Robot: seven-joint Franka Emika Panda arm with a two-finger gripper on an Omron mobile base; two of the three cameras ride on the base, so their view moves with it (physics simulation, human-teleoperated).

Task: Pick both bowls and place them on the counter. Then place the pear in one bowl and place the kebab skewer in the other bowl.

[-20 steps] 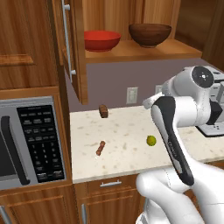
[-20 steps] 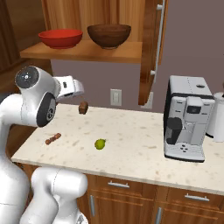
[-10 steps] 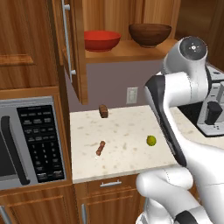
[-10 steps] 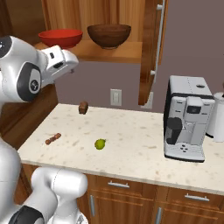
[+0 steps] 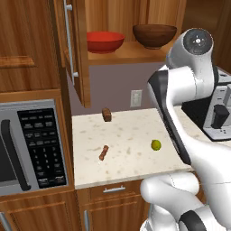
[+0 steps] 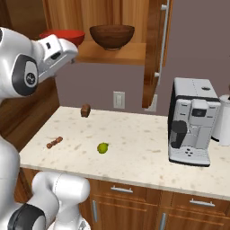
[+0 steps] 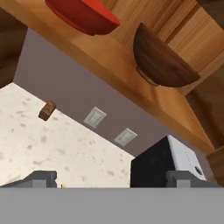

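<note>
Kitchen robot, gripper (image 7: 111, 178) spread wide and empty, raised toward cabinet shelf (image 5: 131, 53) where red bowl (image 5: 105, 41) and brown wooden bowl (image 5: 154, 35) sit side by side. Pear (image 5: 156, 145) and kebab skewer (image 5: 103, 153) lie apart on counter (image 5: 131, 169) below. Risk: fingers nudging glossy bowl rim, sliding it off shelf; open cabinet door (image 5: 74, 49) close beside red bowl crowds approach.

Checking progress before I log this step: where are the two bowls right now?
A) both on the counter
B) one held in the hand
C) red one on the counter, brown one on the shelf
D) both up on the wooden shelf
D: the red bowl and the brown bowl both sit on the wooden shelf, above the counter.
</note>
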